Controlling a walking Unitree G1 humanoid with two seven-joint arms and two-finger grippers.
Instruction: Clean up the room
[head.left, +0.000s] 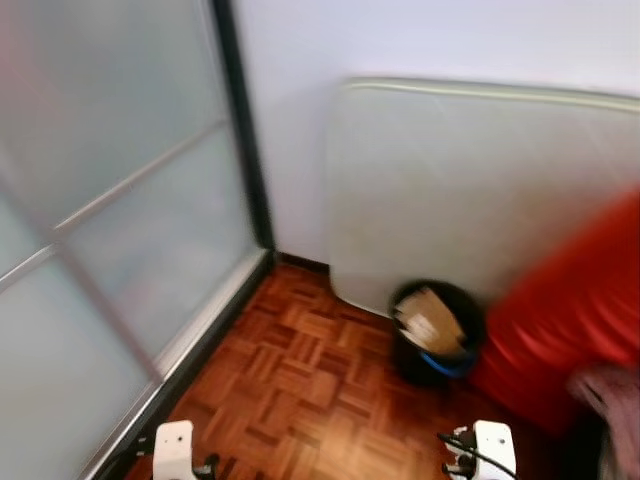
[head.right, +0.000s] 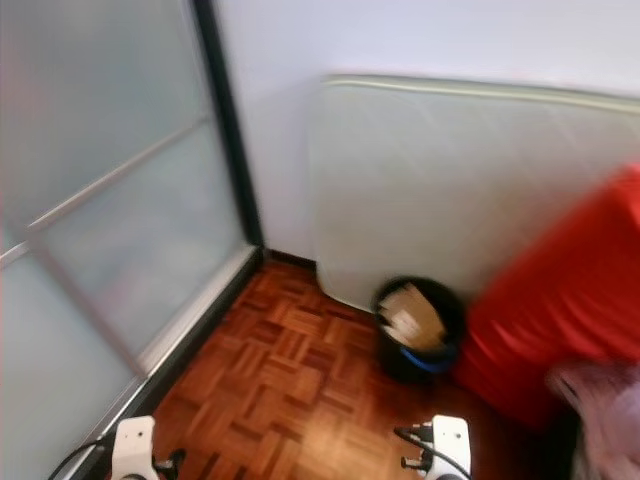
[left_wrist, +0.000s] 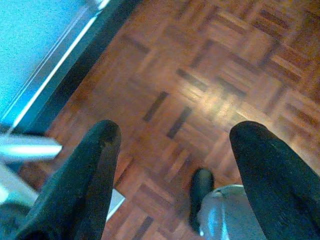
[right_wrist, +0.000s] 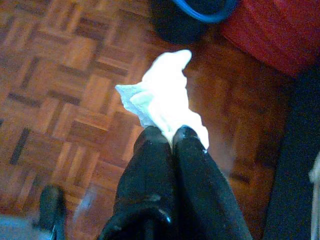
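So we've got our right hand (right_wrist: 172, 134) clamped tight on a crumpled white tissue (right_wrist: 162, 102), which sticks out past the fingertips over the reddish-brown parquet floor (head.left: 300, 390). The round black trash bin with a blue-rimmed liner and cardboard scraps inside (head.left: 437, 330) sits straight ahead of that hand, just beyond the tissue and beside the big red cushion (head.left: 570, 330), so we'd guess the right arm simply carries it forward and drops it in. Our left hand (left_wrist: 172, 150) is spread wide, holding nothing, above bare floor near the frosted sliding door (head.left: 110, 220), farther from the bin.
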